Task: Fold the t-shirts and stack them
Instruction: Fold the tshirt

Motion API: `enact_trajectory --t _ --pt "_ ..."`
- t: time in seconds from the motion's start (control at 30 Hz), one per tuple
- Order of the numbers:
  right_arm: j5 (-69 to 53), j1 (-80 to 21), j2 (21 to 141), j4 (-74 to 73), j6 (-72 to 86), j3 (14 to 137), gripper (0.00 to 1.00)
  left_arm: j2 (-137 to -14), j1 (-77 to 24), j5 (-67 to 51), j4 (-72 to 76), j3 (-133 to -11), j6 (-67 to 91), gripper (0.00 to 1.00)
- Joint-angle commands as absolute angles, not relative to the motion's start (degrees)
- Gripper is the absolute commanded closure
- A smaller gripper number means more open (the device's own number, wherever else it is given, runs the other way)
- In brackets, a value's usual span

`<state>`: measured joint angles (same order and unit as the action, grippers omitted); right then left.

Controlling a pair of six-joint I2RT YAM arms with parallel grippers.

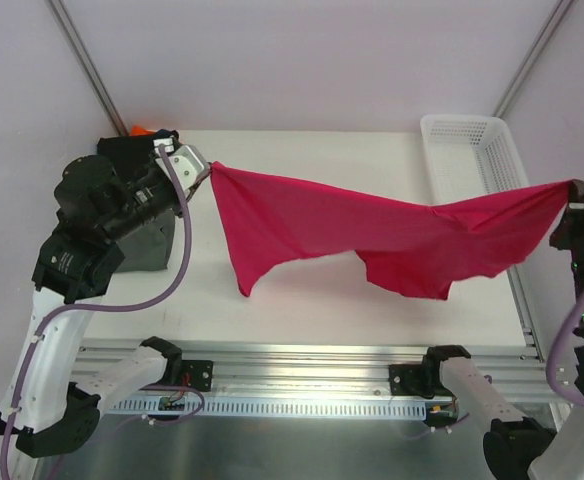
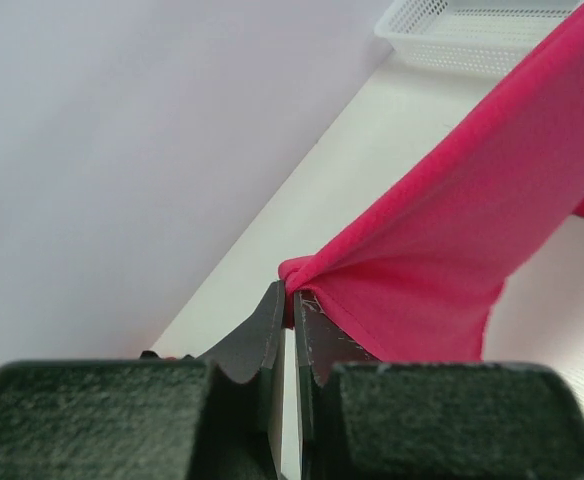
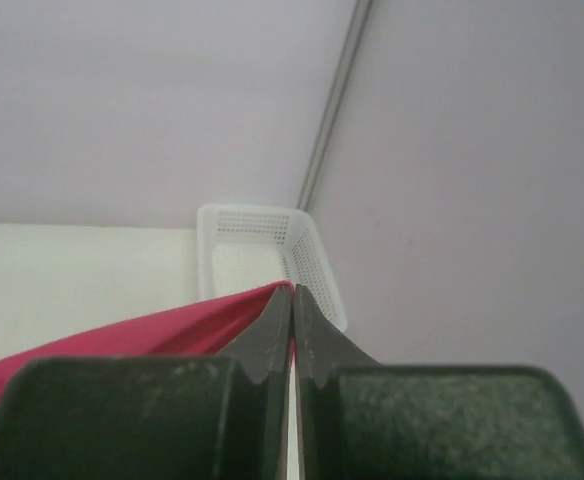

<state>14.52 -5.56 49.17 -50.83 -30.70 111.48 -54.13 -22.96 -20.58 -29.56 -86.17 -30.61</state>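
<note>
The right fingers (image 3: 270,345) press together on a corner of the pink t-shirt (image 3: 152,335); a white basket (image 3: 312,265) sits beyond on the counter (image 3: 72,265).

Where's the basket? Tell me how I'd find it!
Look at the white table, then its far right corner. The basket sits there, behind the stretched pink t-shirt. It is the only white thing full of tiny holes.

Black-and-white jointed arms (image 1: 44,335), purple cables (image 1: 184,240) — dark tapered gripper fingers (image 2: 262,340), black mounts
</note>
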Motion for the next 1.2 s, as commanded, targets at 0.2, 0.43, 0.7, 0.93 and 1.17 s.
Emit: enact_trajectory --t 0.2,0.43,0.7,0.93,1.17 --pt "21.0 -5.1 56.9 -43.1 -39.4 117.3 0.99 -57.4 -23.4 -19.6 -30.9 -94.1 -30.8 1.00" --pt "13.3 -4.1 74.3 -31.8 -39.6 117.1 0.99 -65.8 -22.4 -14.2 -28.9 -88.9 -37.4 1.00" --pt "7.1 -4.1 91.2 -25.8 -40.0 108.7 1.00 -80.9 -14.1 -16.9 -20.0 -81.4 -36.0 1.00" --pt "6.9 -6.9 112.0 -29.8 -39.2 122.9 0.99 -104.6 -8.1 -14.8 -17.8 -98.2 -35.9 1.00" --pt "7.5 -8.4 122.5 -28.0 -41.1 126.8 0.99 -119.8 -7.9 -12.6 -17.8 -110.4 -36.6 1.00"
